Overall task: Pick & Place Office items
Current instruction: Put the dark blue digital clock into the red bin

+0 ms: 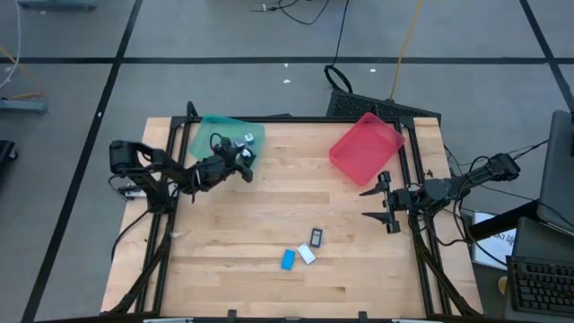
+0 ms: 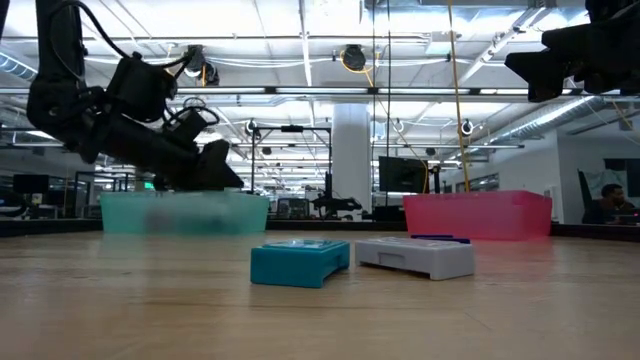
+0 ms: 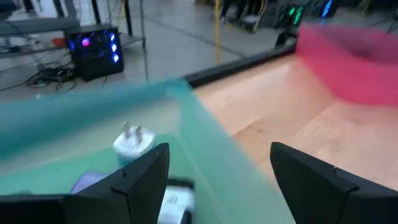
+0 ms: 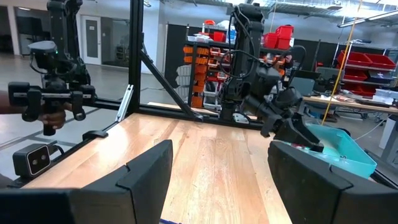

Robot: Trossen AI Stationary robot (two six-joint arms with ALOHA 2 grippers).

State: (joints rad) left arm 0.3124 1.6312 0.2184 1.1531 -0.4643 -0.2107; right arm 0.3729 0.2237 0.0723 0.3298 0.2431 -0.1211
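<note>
Three office items left mid-table, well apart from both trays.
Left gripper wide over teal tray, empty; right gripper wide, idle; risk: clipping tray wall on withdrawal.

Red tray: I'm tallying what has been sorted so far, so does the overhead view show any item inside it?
No. In the overhead view the red tray shows only its own bare pink floor.

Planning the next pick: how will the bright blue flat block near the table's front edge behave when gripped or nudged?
The bright blue flat block looks like rigid plastic, so it probably won't flex. It lies low and flat, so it should slide rather than roll or tip. Its surface looks smooth, so it may slip on the wooden table if pushed.
</note>
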